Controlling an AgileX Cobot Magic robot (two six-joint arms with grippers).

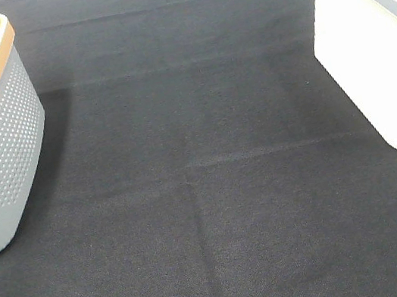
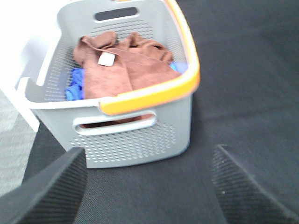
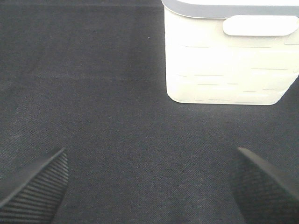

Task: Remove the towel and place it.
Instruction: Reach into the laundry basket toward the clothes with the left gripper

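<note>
Left wrist view: the left gripper (image 2: 149, 154) is partly open and empty, short of the basket (image 2: 140, 135) at the left edge of the mat (image 2: 243, 70). The towel (image 2: 126, 70) lies crumpled inside, tag (image 2: 106, 59) up, over a blue cloth (image 2: 74, 86). A deep pinch would likely drag that cloth out too, or catch the rim and tip the basket. The right gripper (image 3: 149, 156), open wider and empty, faces a white bin (image 3: 224, 60) at the right edge. The high view shows neither gripper, a mere sliver of towel, no blue cloth.

The left pincer (image 2: 148, 150) and right pincer (image 3: 150, 150) have black, wedge-shaped fingers (image 2: 49, 186) with finely ribbed faces.
</note>
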